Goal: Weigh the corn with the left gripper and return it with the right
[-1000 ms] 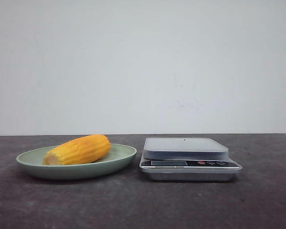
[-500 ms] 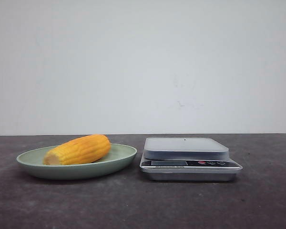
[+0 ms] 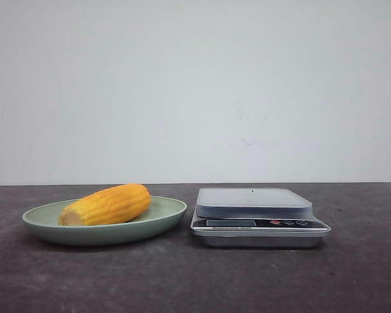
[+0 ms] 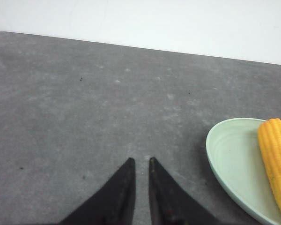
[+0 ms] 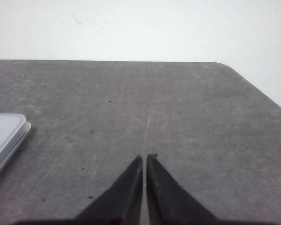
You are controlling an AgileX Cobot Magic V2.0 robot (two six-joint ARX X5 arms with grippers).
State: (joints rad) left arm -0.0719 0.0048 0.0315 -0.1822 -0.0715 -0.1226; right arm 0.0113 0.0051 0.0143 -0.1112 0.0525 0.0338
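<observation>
My left gripper (image 4: pixel 141 161), nearly closed and empty, sits nearer the corn (image 4: pixel 276 161), which lies off to its side on the plate (image 4: pixel 234 164), long axis slanting along it.

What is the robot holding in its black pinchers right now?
Nothing. The left gripper and right gripper are both nearly closed on empty air above the table. The yellow-orange corn cob lies untouched on the pale green plate.

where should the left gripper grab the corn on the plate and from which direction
Probably the corn at mid-length, coming from above with the fingers spanning its width. It lies on its side in the shallow green plate, so the raised rim blocks a low sideways approach, and the rounded ends would slip.
</observation>
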